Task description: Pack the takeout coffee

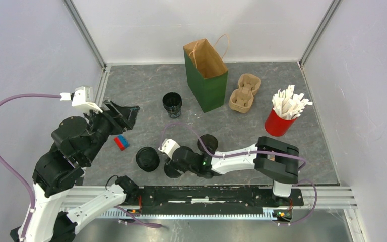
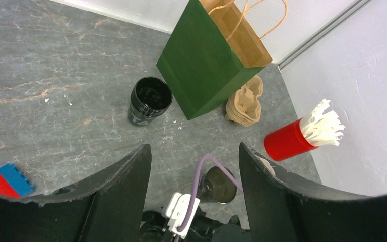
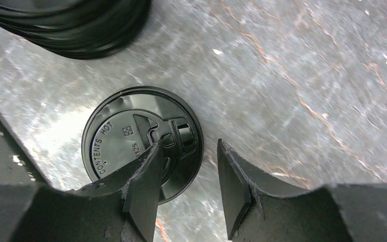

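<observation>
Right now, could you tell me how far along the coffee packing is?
Done: nothing yet. The green bag stands open with no cup visible inside, and the pulp carrier holds none. In hand: the right gripper straddles the rim of a single lid on the table, jaws apart, not yet gripping. The left gripper hangs open, empty. Left: lidding the far cup and the near cup, then packing them.

The round black plastic lid (image 3: 121, 131) is smooth and glossy, its lettering embossed. The grey veined stone-look tabletop (image 2: 55, 60) has a dull sheen. The green paper bag (image 2: 196, 65) looks matt, the tan moulded-pulp carrier (image 2: 244, 103) rough and fibrous.
</observation>
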You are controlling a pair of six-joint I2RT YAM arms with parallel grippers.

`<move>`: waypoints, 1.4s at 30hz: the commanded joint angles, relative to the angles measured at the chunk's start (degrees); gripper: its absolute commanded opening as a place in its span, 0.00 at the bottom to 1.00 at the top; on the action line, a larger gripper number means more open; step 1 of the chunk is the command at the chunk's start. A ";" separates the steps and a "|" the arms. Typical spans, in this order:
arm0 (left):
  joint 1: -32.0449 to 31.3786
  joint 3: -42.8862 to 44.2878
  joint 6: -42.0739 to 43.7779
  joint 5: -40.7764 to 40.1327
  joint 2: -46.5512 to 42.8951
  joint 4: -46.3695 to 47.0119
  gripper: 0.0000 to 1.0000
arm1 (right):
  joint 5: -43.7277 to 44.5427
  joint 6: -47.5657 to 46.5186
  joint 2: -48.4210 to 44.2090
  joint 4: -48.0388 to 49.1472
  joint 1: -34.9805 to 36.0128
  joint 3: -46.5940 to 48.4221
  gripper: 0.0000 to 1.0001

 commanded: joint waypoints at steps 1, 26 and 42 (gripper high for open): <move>0.20 0.05 2.81 -0.82 0.46 1.56 0.71 | 2.51 0.07 -4.73 -3.07 -2.05 -2.36 0.50; 0.20 -0.71 3.34 -0.91 -0.07 1.54 0.72 | -6.55 -4.02 -2.28 -3.99 -1.64 2.19 0.98; 0.19 -1.28 3.05 -1.13 -0.47 1.52 0.72 | -9.35 -4.20 -0.22 -3.71 -1.48 2.66 0.98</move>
